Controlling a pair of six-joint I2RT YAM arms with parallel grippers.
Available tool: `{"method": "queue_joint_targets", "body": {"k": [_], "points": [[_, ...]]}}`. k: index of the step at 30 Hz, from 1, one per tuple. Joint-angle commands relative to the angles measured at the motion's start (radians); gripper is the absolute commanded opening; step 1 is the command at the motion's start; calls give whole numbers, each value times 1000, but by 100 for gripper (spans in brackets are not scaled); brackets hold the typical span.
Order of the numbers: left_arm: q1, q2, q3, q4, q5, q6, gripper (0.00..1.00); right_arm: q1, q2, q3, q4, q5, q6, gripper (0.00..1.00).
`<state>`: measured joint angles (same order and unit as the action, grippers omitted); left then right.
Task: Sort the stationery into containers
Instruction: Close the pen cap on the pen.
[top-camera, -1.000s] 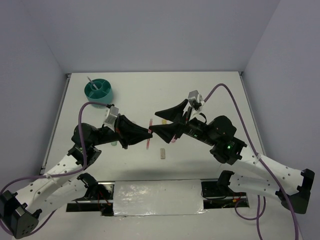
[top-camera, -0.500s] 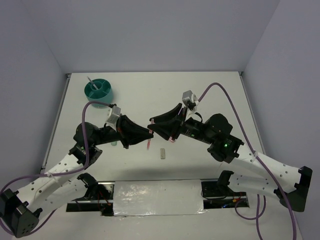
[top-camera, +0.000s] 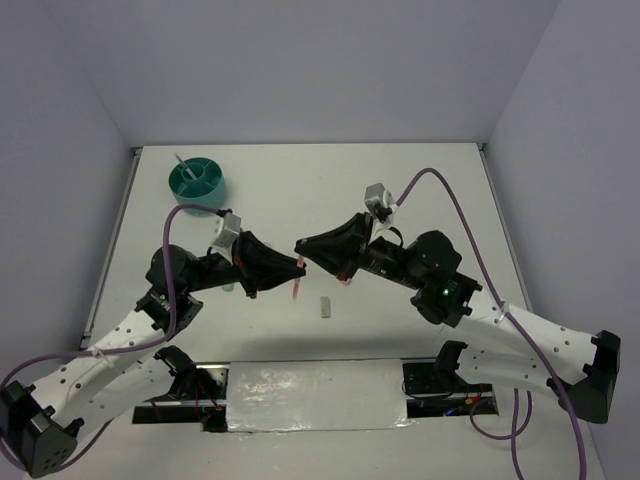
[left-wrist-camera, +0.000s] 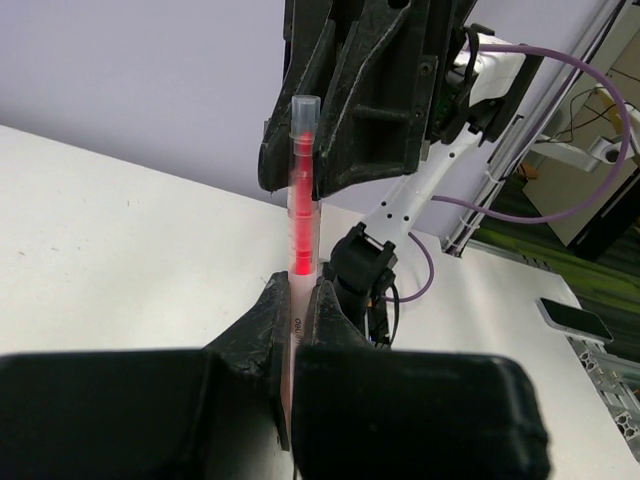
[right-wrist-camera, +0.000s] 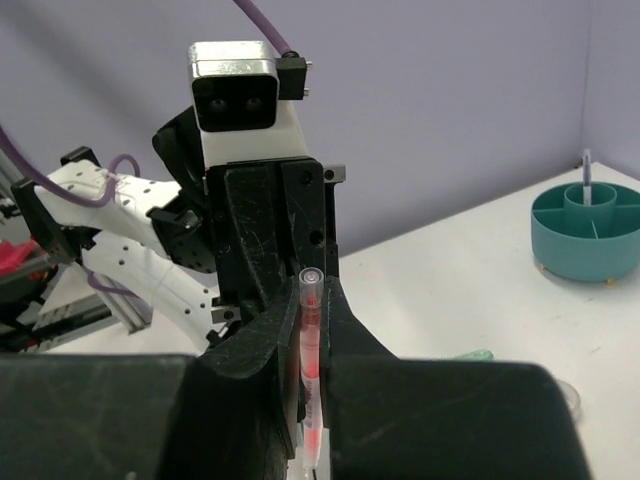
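Observation:
A thin pink pen (top-camera: 298, 272) is held above the table's middle by both grippers at once. My left gripper (top-camera: 299, 265) is shut on its lower part, the pen (left-wrist-camera: 302, 200) rising from between the jaws (left-wrist-camera: 297, 290). My right gripper (top-camera: 300, 246) comes from the opposite side and is shut on the same pen (right-wrist-camera: 311, 345), whose clear cap sticks out past the fingertips (right-wrist-camera: 312, 292). The round teal cup (top-camera: 197, 179) stands at the far left, a thin pen upright in its central well (right-wrist-camera: 586, 172).
A small tan block (top-camera: 324, 306) lies on the table just in front of the grippers. A pale green piece (right-wrist-camera: 470, 355) lies on the table below my left gripper. The left arm's elbow hides part of the table near the cup.
My right gripper moved left up to the pen and closed its jaws on it. The left gripper kept its hold and barely moved.

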<state>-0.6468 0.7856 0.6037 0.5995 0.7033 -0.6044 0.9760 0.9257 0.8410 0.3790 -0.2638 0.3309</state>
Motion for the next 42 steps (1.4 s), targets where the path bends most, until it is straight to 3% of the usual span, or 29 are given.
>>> {"method": "queue_joint_targets", "body": {"k": [1,12,26,36,42], "points": [[-4,-32,82,48,-24,35,0,-2,28,-101,70,-34,29,0],[-4,-17,257,-6,27,94,0,1,116,-339,221,-64,129,0],[16,9,341,-78,67,146,0,13,219,-336,132,-61,62,0],[81,7,349,-18,99,98,0,13,288,-387,227,-126,79,0],[102,23,354,-38,111,100,0,1,272,-349,178,-87,105,0]]}}
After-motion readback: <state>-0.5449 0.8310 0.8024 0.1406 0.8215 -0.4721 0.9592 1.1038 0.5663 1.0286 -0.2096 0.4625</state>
